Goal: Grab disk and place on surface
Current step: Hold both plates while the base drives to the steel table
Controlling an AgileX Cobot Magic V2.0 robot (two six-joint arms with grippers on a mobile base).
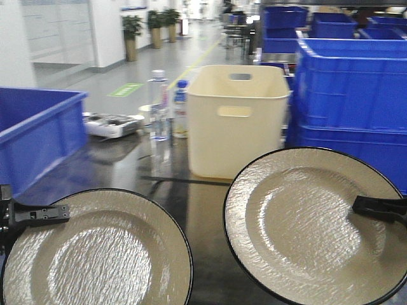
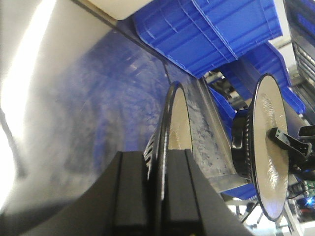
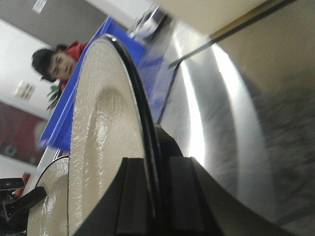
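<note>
1. Front view: two beige textured plates with black rims, both low in the frame.
   - The left plate [image 1: 95, 257] is gripped at its left rim by the left gripper [image 1: 46, 214], fingers clamped on the rim.
   - The right plate [image 1: 305, 222] is gripped at its right rim by the right gripper [image 1: 372, 206], also clamped on the rim.
   - The right plate sits higher and tilts toward the camera.
   - Both plates are over the dark glossy desk [image 1: 127, 165]. Neither touches it.
   - A black tape line [image 1: 184, 181] runs across the desk between the plates and the cream bin [image 1: 238, 121].
   - Water bottles [image 1: 160, 105] stand just left of the bin.
   - Blue crates [image 1: 346, 82] are stacked at right, with one more at the left edge.
2. Left wrist view:
   - The left plate [image 2: 179, 123] shows edge-on, its rim pinched between the two black fingers [image 2: 130, 196] of the left gripper [image 2: 160, 157].
   - The desk [image 2: 64, 98] is behind it, reflecting blue.
   - The right plate [image 2: 266, 162] is apart from it, with the right gripper [image 2: 288, 142] on its face.
   - Blue crates [image 2: 216, 34] are beyond.
3. Right wrist view:
   - The right plate [image 3: 98, 128] has its rim clamped between the fingers [image 3: 179, 196] of the right gripper [image 3: 150, 164].
   - The desk [image 3: 236, 123] and the tape line [image 3: 221, 34] are at right.
   - The left plate [image 3: 49, 201] is at bottom left, with the left gripper [image 3: 22, 201] on it.
   - A person [image 3: 56, 64] in red is in the background, blurred.
</note>
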